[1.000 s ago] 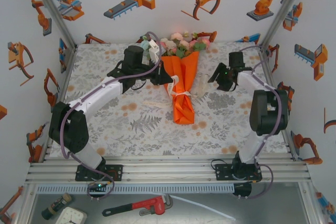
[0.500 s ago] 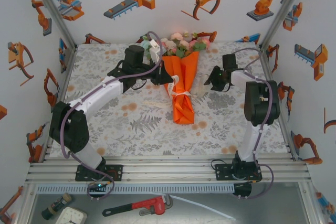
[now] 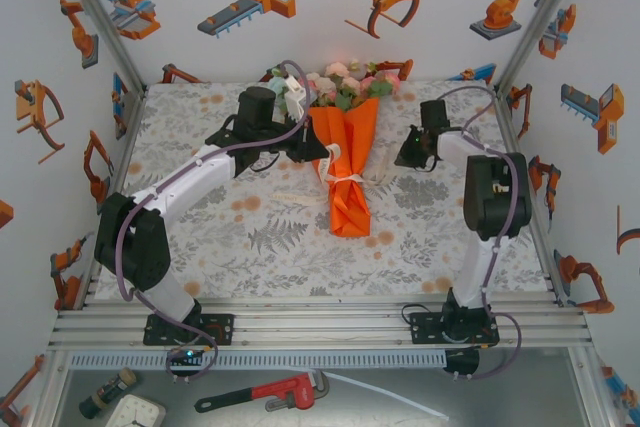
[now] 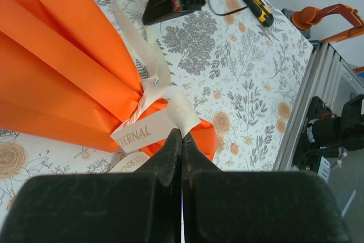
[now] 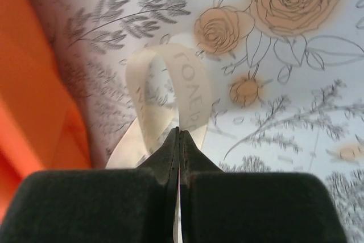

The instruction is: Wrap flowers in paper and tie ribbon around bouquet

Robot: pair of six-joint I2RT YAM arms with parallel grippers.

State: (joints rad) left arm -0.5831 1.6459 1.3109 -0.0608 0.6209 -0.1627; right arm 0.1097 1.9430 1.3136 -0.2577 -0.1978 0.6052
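Left claw (image 4: 182, 139) and right claw (image 5: 178, 135) were each pinched shut on the thin cream-white ribbon (image 4: 149, 55) banding the bright orange paper-cone bouquet (image 3: 346, 172) between them; equal, level outward pulls would tighten it.

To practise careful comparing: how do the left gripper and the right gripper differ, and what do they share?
The left gripper sits at the left edge of the bouquet; the right gripper stands clear of it on the right. The left gripper pinches a short ribbon end; the right gripper pinches a strand arching into a loop. Both are shut on the ribbon.
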